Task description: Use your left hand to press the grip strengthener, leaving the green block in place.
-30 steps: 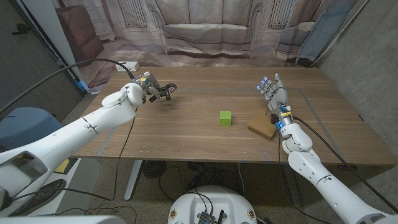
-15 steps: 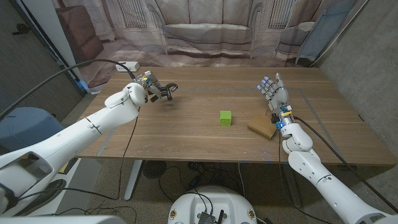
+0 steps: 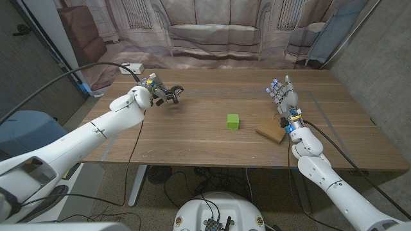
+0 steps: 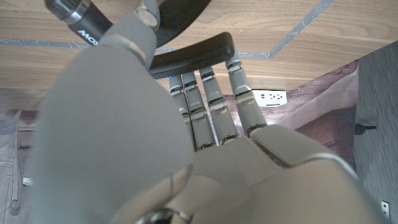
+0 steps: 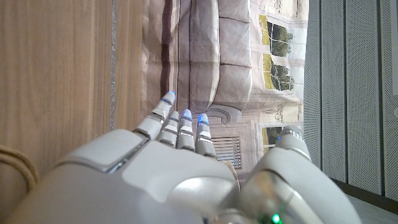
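Landmark: the small green cube-shaped block, standing on the brown wooden table about midway between the two hands.
Task's thing: the black grip strengthener with two handles and a coiled end, well apart from the green block on the robot's left and farther back; it appears lifted just above the table.
Left hand: the white left hand holds the strengthener; its grey fingers wrap over one black handle.
Right hand: the white right hand stands on the robot's right of the green block, fingers apart and pointing about level toward the back of the table, holding nothing.
Other thing: a flat tan board on the table just beside the right hand, between it and the green block.
Step in hand: judged as the squeeze itself, since the grasp is already made; how far the handles are closed I cannot tell.
Next move: calls for drawing the fingers in firmly on the handles, keeping the arm away from the green block.
Left wrist view: shows the fingers' wrap on the handle and the second handle's knurled end, which the head view leaves too small to read.
Head view: shows the gap between the strengthener and the green block.
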